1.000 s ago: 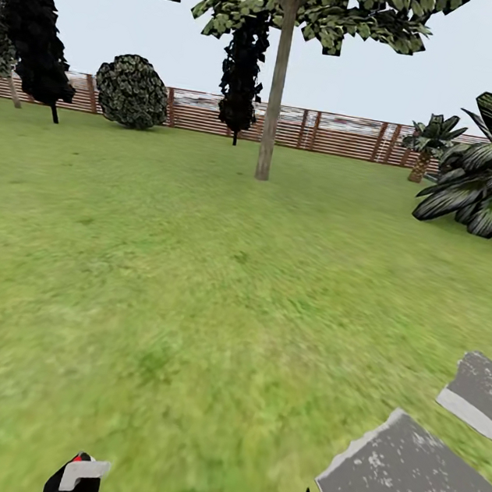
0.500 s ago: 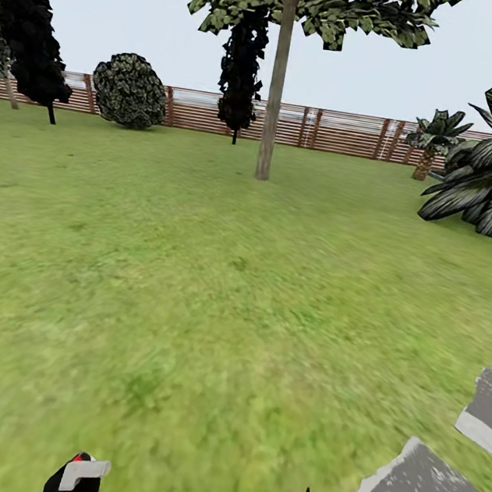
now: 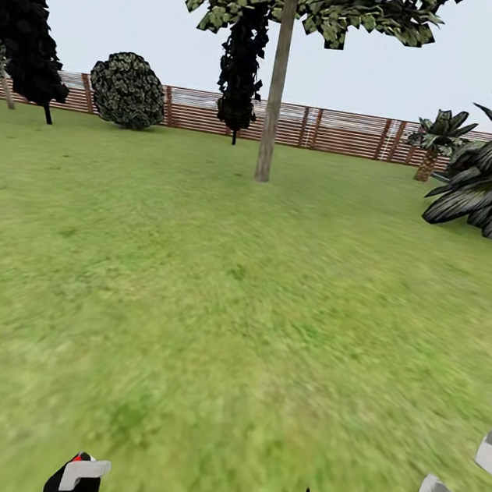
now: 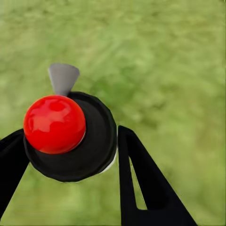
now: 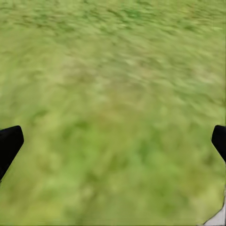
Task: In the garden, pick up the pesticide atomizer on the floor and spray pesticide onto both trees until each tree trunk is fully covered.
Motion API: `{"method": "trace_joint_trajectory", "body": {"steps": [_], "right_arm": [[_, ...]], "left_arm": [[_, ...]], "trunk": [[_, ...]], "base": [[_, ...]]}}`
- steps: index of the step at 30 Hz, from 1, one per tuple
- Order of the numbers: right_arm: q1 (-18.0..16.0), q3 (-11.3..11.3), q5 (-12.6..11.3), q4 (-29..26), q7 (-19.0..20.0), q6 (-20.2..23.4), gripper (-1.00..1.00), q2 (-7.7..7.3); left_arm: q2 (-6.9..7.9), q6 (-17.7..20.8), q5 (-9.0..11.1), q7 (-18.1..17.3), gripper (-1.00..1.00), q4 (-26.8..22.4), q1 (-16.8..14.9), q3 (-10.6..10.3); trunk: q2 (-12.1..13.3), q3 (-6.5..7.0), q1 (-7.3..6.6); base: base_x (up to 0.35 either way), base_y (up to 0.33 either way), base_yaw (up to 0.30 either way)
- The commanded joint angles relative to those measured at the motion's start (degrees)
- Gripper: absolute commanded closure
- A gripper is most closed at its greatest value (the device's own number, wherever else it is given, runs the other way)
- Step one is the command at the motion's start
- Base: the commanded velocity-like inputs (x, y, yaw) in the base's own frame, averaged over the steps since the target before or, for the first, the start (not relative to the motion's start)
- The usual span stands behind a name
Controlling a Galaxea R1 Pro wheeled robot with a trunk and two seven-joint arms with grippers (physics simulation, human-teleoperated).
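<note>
left gripper point(image 4: 70, 141) jaws clenching the atomizer point(image 4: 70, 136), pickup done | right gripper point(image 5: 113, 141) jaws spread, carrying nothing | tree trunk point(image 3: 275, 93) standing upper centre of head frame, well apart across the lawn point(image 3: 216, 289) | spraying not yet begun, both trunks outstanding

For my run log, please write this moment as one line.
phase: on the lawn, tree trunk ahead | left gripper: shut on pesticide atomizer | right gripper: open, nothing held
</note>
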Motion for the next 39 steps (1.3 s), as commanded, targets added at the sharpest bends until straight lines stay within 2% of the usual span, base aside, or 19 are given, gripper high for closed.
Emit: {"method": "trace_joint_trajectory", "body": {"steps": [1, 39], "right_arm": [[0.00, 0.00, 0.00, 0.00, 0.01, 0.00, -1.00, 0.00], [0.00, 0.00, 0.01, 0.00, 0.03, 0.00, -1.00, 0.00]], "left_arm": [[0.00, -0.01, 0.00, 0.00, 1.00, 0.00, 0.00, 0.00], [0.00, -0.01, 0.00, 0.00, 1.00, 0.00, 0.00, 0.00]], "trunk": [[0.00, 0.00, 0.00], [0.00, 0.00, 0.00]], "base": [[0.339, 0.000, 0.000], [0.339, 0.000, 0.000]]}}
